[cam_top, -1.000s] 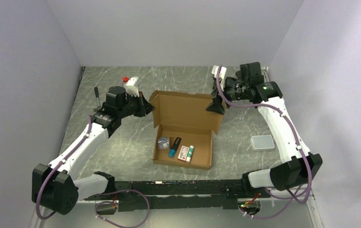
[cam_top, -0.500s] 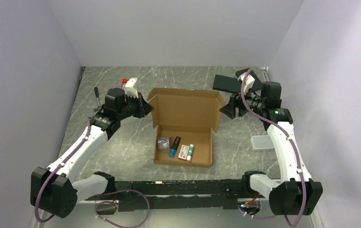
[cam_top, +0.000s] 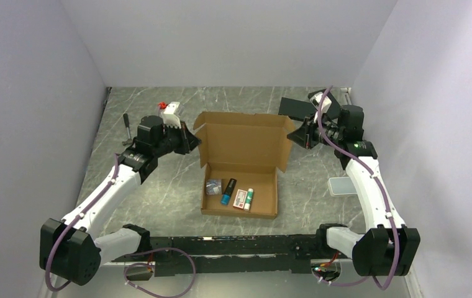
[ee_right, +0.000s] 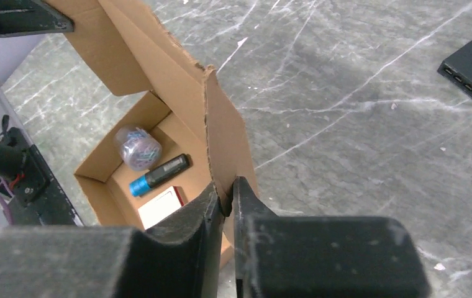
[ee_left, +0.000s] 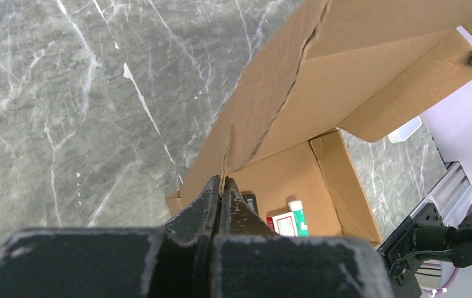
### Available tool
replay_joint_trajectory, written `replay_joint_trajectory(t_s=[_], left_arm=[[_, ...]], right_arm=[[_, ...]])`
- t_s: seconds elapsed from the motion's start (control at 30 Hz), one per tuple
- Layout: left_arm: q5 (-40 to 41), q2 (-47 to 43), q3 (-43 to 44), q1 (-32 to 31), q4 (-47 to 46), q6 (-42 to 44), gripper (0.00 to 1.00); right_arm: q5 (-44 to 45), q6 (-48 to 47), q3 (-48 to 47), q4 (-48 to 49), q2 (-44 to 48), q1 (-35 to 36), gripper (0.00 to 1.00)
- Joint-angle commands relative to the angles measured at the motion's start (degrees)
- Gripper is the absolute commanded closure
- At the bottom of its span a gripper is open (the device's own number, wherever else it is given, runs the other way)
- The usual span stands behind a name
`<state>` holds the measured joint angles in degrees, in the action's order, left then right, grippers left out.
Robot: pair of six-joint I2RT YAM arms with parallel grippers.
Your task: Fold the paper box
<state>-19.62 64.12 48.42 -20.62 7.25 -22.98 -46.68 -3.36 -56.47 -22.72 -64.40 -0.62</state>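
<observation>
Left gripper (cam_top: 193, 141) and right gripper (cam_top: 292, 135) each pinch a lid side flap of the paper box (cam_top: 241, 143), mid-table. Black slab (cam_top: 294, 107) sits just behind the right one, grey tray (cam_top: 338, 186) nearer, right.

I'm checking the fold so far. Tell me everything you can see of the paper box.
The paper box is plain brown corrugated cardboard, shallow and rectangular, resting on the grey marbled table. Its lid stands raised at the far side, open, with a side flap at each end. The left gripper pinches the left flap, the right gripper the right one. In the base lie small items.
</observation>
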Motion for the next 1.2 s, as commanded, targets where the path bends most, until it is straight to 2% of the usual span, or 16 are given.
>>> replay_joint_trajectory(t_s=[0.0, 0.17, 0.33, 0.63, 0.7, 0.93, 1.03, 1.17], left_arm=[[-0.5, -2.3, -0.2, -0.4, -2.8, -1.5, 1.0], [0.0, -3.4, -1.1, -0.5, -3.6, -4.9, 1.0], [3.0, -3.0, -0.9, -0.8, -5.3, -6.2, 1.0], [7.9, 3.3, 3.9, -0.8, -8.0, -4.6, 1.0], [7.8, 4.7, 4.2, -0.9, -9.3, -4.2, 1.0], [8.1, 6.3, 3.5, -0.9, -10.3, -5.5, 1.0], [10.6, 5.6, 3.3, -1.3, -8.8, -7.5, 1.0], [15.3, 4.9, 3.4, -3.1, -5.6, -10.9, 1.0]], right_arm=[[-2.7, 0.1, 0.4, 1.3, 0.7, 1.8, 0.91], [-3.4, 1.4, -1.6, -0.4, 0.1, 3.7, 0.99], [4.7, 0.5, -7.2, -2.1, -3.6, 6.5, 1.0], [18.8, 3.2, -14.0, 5.0, -11.0, 9.1, 1.0], [21.9, 3.2, -13.9, 6.3, -11.8, 10.5, 1.0], [34.8, 12.7, -9.9, 10.8, -10.4, 14.9, 1.0], [40.2, 18.1, -7.5, 11.5, -8.6, 16.6, 1.0], [42.5, 23.4, -5.1, 11.7, -7.5, 18.4, 1.0]])
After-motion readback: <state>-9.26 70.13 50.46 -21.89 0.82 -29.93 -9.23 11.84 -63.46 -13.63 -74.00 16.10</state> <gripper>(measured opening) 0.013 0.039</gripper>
